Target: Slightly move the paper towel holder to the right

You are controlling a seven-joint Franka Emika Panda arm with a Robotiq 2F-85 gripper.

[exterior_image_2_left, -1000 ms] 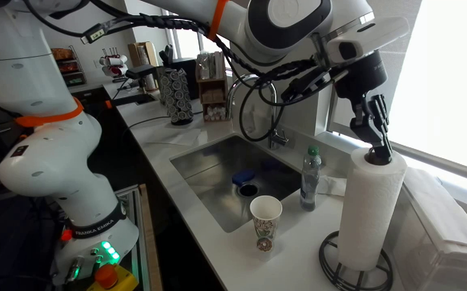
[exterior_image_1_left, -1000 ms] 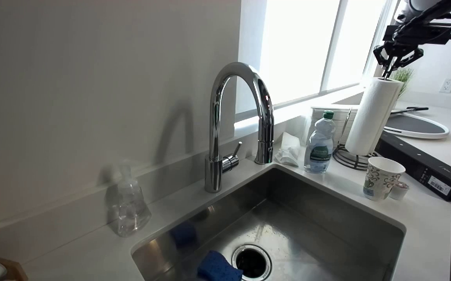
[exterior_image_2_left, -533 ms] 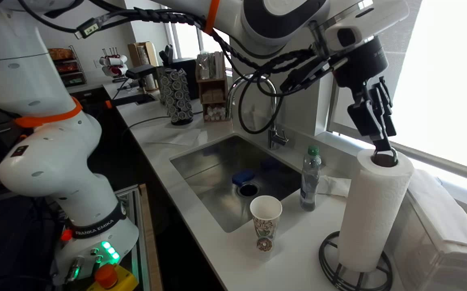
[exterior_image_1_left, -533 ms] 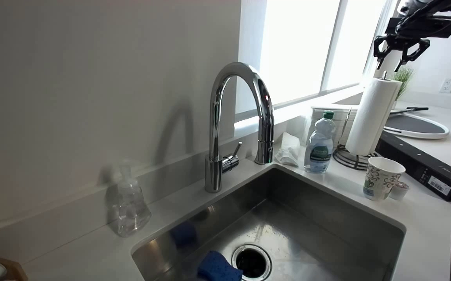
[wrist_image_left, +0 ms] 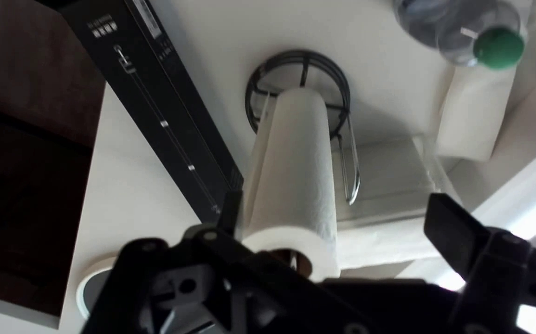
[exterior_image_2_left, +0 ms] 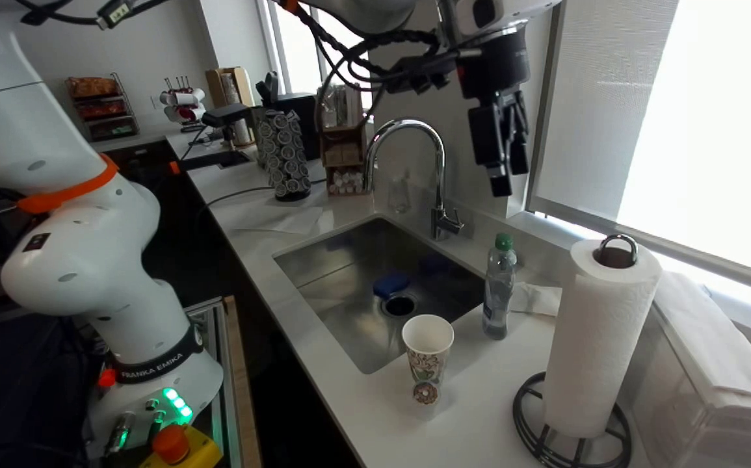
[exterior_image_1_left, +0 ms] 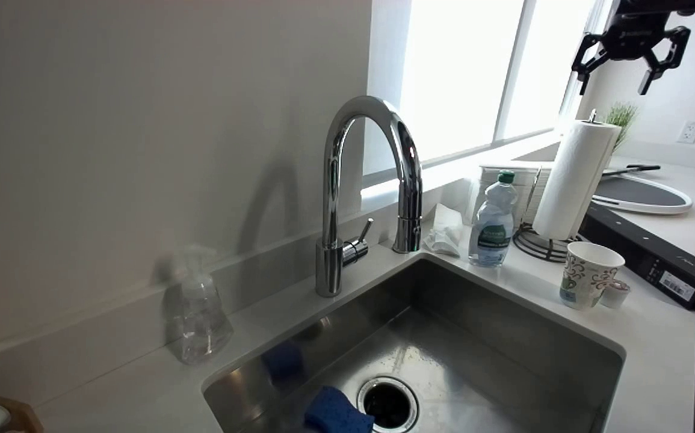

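While the jaws hang spread, the paper towel holder (exterior_image_2_left: 595,351) stands on the worktop (exterior_image_2_left: 473,416) at their five o'clock in an exterior view; roll (wrist_image_left: 300,162) likely light, soft; best hold probably the stiffer top loop (exterior_image_2_left: 619,237).

Wrist view looks steeply down; both exterior views share the sink (exterior_image_1_left: 461,361).

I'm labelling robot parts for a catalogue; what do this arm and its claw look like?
The arm is white and rounded, with an orange band, black cables and a black collar marked FRANKA EMIKA. The claw is black, with two jointed fingers.
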